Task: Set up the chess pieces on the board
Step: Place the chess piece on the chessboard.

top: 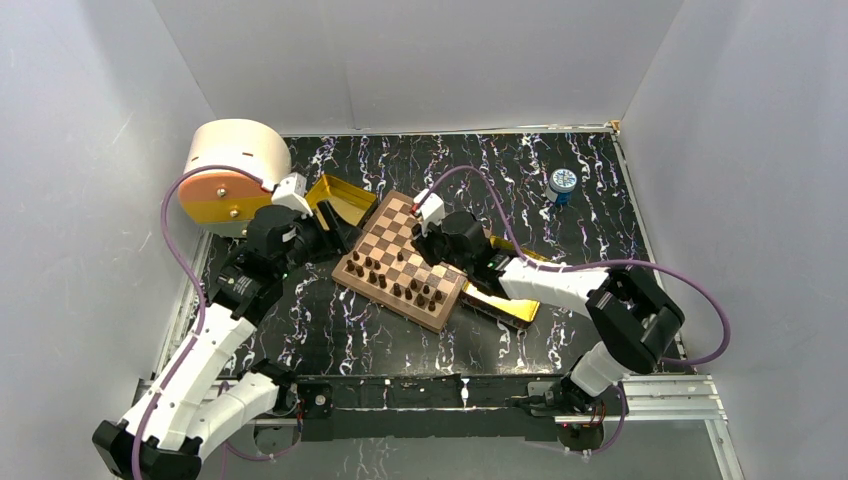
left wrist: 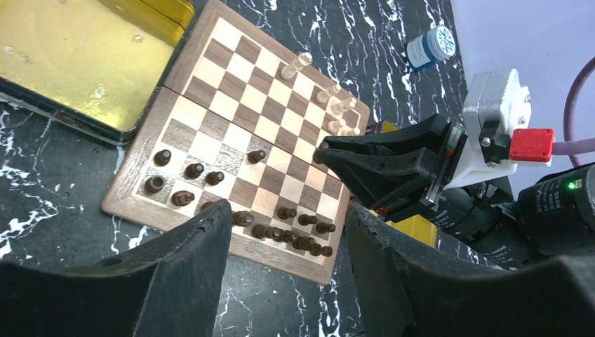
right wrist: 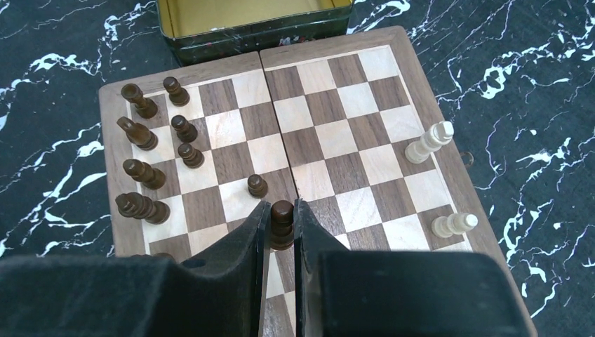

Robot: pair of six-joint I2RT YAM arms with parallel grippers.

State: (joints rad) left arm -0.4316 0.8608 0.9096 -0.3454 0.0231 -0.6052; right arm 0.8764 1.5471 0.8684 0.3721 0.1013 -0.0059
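- The square wooden chessboard point(top: 385, 245) with dark brown and cream checks and a reddish-brown rim lies askew on the black, white-veined tabletop point(top: 300, 330).
- The right arm rises from its base near the board's right corner and bends at a high elbow. Its forearm reaches across the shiny gold tray point(top: 500, 305) at the board's right edge, and the wrist tips down over the board's middle.
- The right gripper point(right wrist: 282, 210) is clamped on one dark brown chess piece point(right wrist: 282, 223), with a finger pressed to each side of it, at the board's centre seam. I cannot tell whether its base touches the wood.
- The left arm slants up from the near left, its wrist at the board's left side beside a second gold tray point(left wrist: 70, 56) that touches the board's rim.
- The left gripper point(left wrist: 286, 210) hangs over the rim on the dark pieces' side, jaws well apart and gripping nothing.
- The other dark brown chess pieces point(right wrist: 144, 172) crowd the two rows along one edge of the board, and a lone dark pawn point(right wrist: 257, 184) stands further in, just beside the held piece.
- The light tan chess pieces point(right wrist: 428, 144) stand along the opposite edge.
- A small blue-and-white jar point(top: 563, 183) sits well beyond the board's far right.
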